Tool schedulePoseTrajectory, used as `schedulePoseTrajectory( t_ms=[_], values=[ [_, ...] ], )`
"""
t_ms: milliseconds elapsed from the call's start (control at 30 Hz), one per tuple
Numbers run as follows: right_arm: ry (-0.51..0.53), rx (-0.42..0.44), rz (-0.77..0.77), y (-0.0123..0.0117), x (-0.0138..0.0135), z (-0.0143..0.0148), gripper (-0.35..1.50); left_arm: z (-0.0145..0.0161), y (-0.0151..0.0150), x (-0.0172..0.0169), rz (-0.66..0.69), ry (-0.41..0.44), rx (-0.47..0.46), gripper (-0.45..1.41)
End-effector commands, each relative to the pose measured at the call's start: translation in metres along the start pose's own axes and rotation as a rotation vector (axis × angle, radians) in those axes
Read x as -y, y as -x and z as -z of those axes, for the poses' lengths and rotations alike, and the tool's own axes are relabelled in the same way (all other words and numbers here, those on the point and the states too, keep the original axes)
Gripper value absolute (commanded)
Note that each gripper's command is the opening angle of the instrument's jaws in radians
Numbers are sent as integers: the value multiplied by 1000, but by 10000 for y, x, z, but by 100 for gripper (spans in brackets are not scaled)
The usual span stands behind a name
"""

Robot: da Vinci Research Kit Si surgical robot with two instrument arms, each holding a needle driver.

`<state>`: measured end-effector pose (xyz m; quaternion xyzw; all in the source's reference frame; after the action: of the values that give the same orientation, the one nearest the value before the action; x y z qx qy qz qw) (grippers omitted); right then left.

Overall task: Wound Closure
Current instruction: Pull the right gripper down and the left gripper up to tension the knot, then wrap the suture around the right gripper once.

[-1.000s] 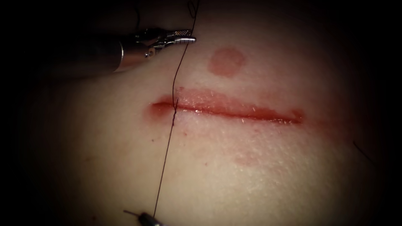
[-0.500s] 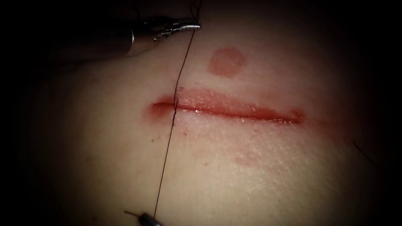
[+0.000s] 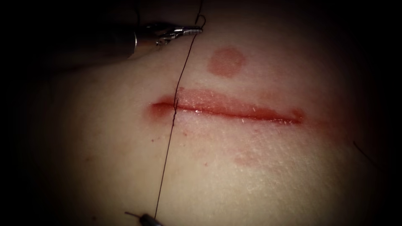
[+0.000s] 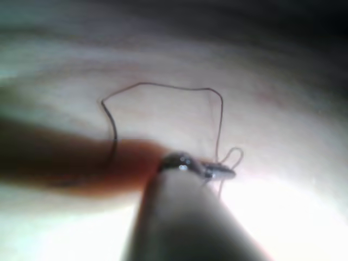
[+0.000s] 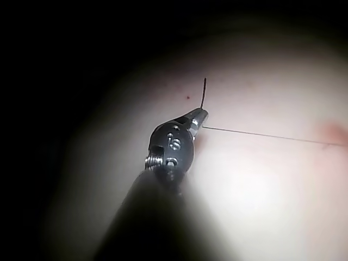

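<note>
Red fluid [image 3: 234, 109] lines the cut [image 3: 251, 114] running across the pale tissue [image 3: 259, 175] from 9 toward 3 o'clock, with a round reddish mark [image 3: 226, 62] just above it at 12 o'clock. Dark thread [image 3: 167, 146] crosses the cut near its left end, stretched taut between the two tools. At 11 o'clock in the endoscope view, the left arm's tool [image 3: 197, 29] has its jaws closed on the thread's upper stretch, a small loop curling past the tips; its wrist view shows the left arm's tool [image 4: 223, 172] pinching slack thread [image 4: 163, 86]. At 6 o'clock, the right arm's tool [image 3: 146, 218] grips the lower stretch; the right arm's tool [image 5: 200, 116] clamps the thread [image 5: 261, 135] with a short tail sticking out. Where the needle lies cannot be told.
</note>
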<state>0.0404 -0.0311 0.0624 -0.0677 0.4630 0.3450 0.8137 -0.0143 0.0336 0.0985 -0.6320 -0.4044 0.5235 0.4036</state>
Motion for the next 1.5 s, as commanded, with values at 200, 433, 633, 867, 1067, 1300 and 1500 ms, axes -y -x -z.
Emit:
schedulePoseTrajectory(
  t_ms=[200, 433, 633, 867, 1067, 1300, 1500],
  values=[
    [-3, 5, -1, 8, 9, -2, -35, 16, -30, -26, -47, -5, -23, -35],
    [-2, 9, -2, 6, 11, -5, -35, 18, -54, -86, -118, 44, -53, -35],
    [-9, 1, -38, 0, 6, -5, 31, 8, -61, -123, -164, 83, -57, -35],
    [2, 6, -89, -21, -22, 7, 146, 6, -61, -127, -186, 93, -56, -35],
    [-49, 7, -100, -43, -45, 41, 146, 8, -59, -119, -191, 97, -54, -35],
    [-175, -36, -167, -76, -62, 92, 146, 9, -50, -122, -197, 98, -51, -35],
    [-259, -83, -191, -91, -67, 118, 148, 5, -38, -122, -207, 113, -32, -35]
  ],
)
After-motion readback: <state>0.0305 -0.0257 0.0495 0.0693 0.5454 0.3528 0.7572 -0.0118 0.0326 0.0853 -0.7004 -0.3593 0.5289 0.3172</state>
